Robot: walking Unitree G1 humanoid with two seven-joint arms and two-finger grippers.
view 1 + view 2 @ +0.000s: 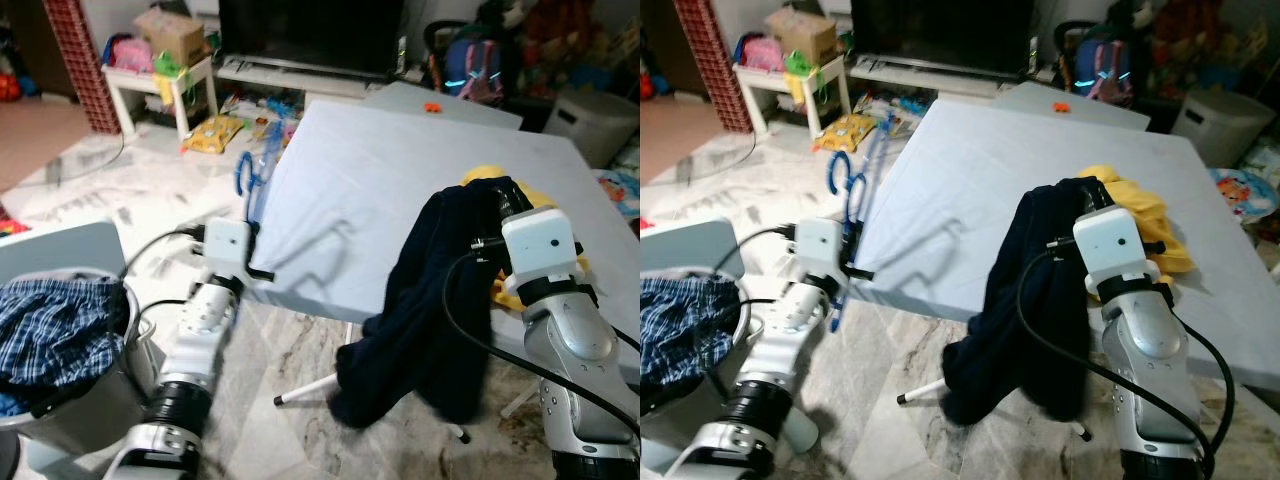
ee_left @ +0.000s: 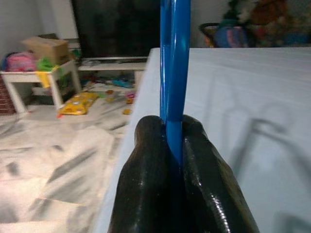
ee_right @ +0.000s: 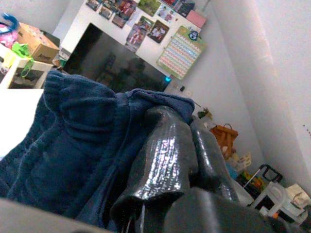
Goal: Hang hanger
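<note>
The left gripper [image 2: 175, 145] had its fingers clamped on the stiff, blue hanger [image 1: 248, 178] at the surface's [image 1: 400, 180] nine-o'clock edge, while the right gripper [image 3: 187, 126] pinched the limp navy sweater [image 1: 430, 300], best held at the collar.

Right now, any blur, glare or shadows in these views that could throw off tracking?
Left eye view: motion blur on the hanger and left gripper; hanger shadow falls on the pale table. Left wrist view: blue hanger and left gripper fairly crisp, room behind softer. Right wrist view: glare on the right gripper, which is pinching the navy garment; bright wall washed out.
</note>
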